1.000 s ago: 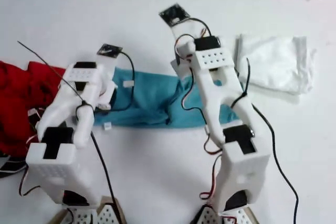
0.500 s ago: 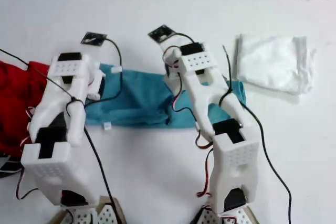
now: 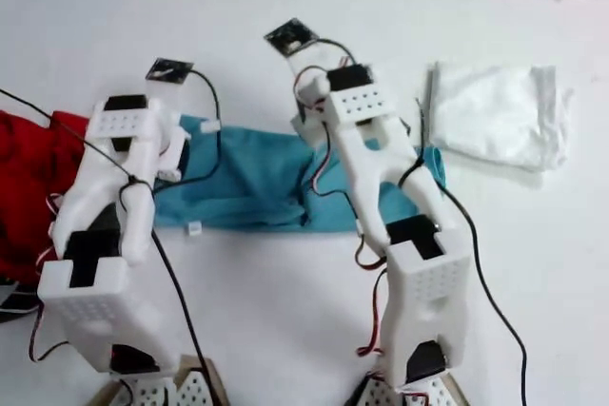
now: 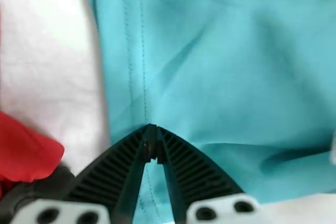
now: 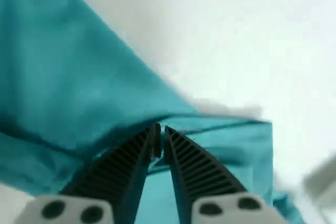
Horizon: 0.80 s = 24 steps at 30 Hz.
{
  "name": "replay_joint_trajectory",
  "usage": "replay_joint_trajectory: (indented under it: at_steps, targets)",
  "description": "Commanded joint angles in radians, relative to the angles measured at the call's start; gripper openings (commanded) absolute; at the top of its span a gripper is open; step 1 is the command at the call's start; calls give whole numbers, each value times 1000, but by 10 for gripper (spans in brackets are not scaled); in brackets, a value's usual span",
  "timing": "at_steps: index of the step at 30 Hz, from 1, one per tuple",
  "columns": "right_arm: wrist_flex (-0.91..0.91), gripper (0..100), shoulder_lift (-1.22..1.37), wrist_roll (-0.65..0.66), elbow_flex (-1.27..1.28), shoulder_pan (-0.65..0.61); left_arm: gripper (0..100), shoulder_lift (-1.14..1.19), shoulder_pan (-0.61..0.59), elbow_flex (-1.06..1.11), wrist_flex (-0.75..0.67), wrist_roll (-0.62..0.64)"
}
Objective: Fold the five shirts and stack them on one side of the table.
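1. The left arm [image 3: 105,197] and the right arm [image 3: 390,178] rise side by side from the near edge of the worktop [image 3: 276,301]. Both lean away from that edge over the teal shirt [image 3: 257,183].
2. The teal shirt lies as a long flat band across the middle of the worktop. Judged from its narrow shape, a lengthwise fold is already made.
3. The left end effector [image 4: 152,142] is pinched closed on the teal shirt at a stitched hem, at the end nearer the red shirt [image 3: 29,187].
4. The right end effector [image 5: 160,135] is clamped narrow on a fold of the same shirt, at its far edge and toward the other end.
5. The two grips sit well apart along the band. This spacing probably serves to hold the cloth taut, so that the next fold comes out even.
6. The red shirt lies crumpled at the left side, with bare worktop between it and the teal shirt. It is not yet folded.
7. The white shirt [image 3: 495,116] lies folded at the far right, near the end of the teal shirt. It likely marks the stacking side.
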Motion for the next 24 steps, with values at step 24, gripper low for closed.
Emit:
replay_joint_trajectory:
  at_steps: [24]
  targets:
    - [269, 21, 151, 0, -348, -13, 28, -6, -9, -38, 26, 2]
